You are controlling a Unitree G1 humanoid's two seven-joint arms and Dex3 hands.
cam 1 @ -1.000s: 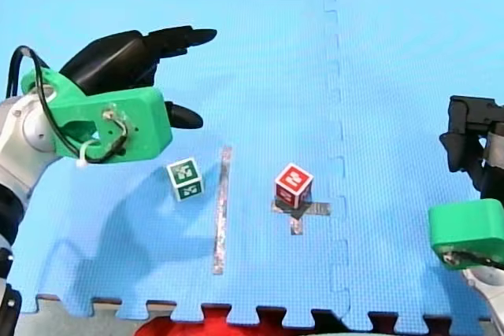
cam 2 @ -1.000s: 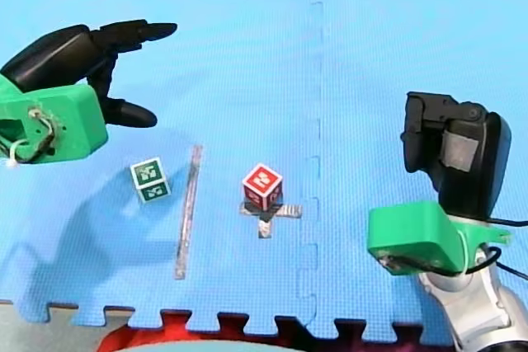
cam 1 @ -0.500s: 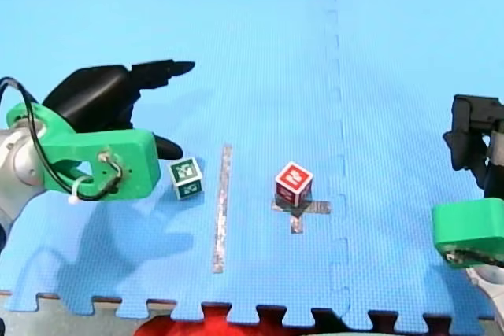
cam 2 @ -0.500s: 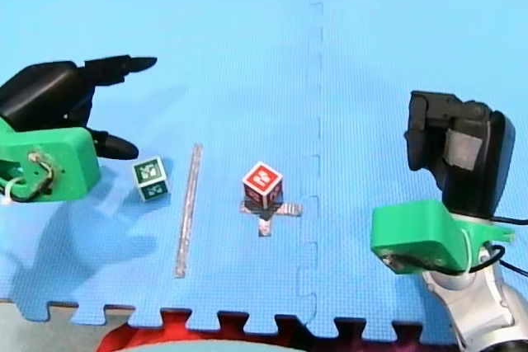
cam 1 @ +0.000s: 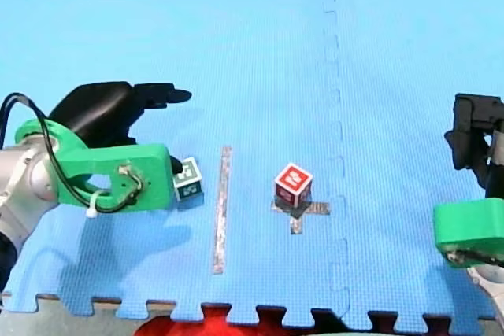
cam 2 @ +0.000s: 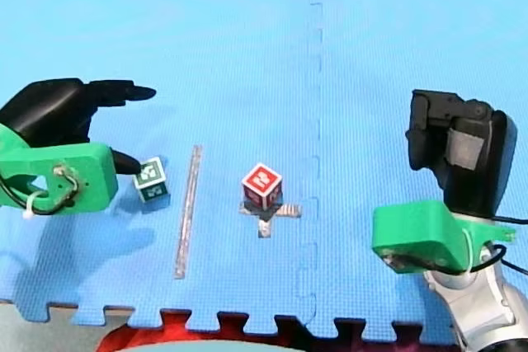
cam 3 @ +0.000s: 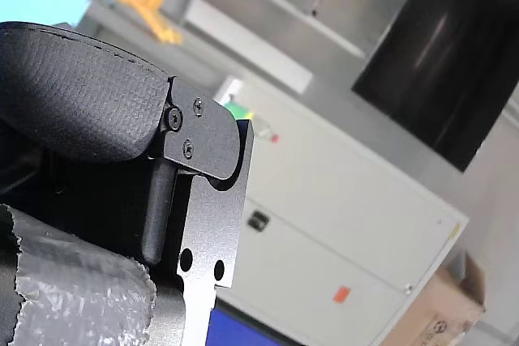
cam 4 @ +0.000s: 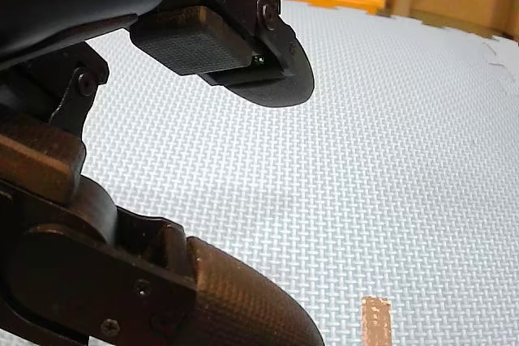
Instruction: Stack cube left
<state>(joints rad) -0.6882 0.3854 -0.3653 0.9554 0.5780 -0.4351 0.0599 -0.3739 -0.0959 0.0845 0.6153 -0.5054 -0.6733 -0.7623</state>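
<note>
Two cubes: our uncurled left hand [cam 2: 58, 113] flanks green cube [cam 2: 151, 180], approach step; next we should grip it for red cube [cam 2: 262, 186]; right hand [cam 2: 454, 150] at right, state unclear.

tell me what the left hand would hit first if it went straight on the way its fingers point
Most likely the green cube, just ahead of the left hand by its thumb. The longer fingers seem to aim past the cube's far side over the blue mat, though depth is unclear.

Black left hand [cam 1: 106, 106] and right hand [cam 2: 455, 152], green wrist blocks [cam 1: 126, 182], silver forearms [cam 1: 24, 190].
</note>
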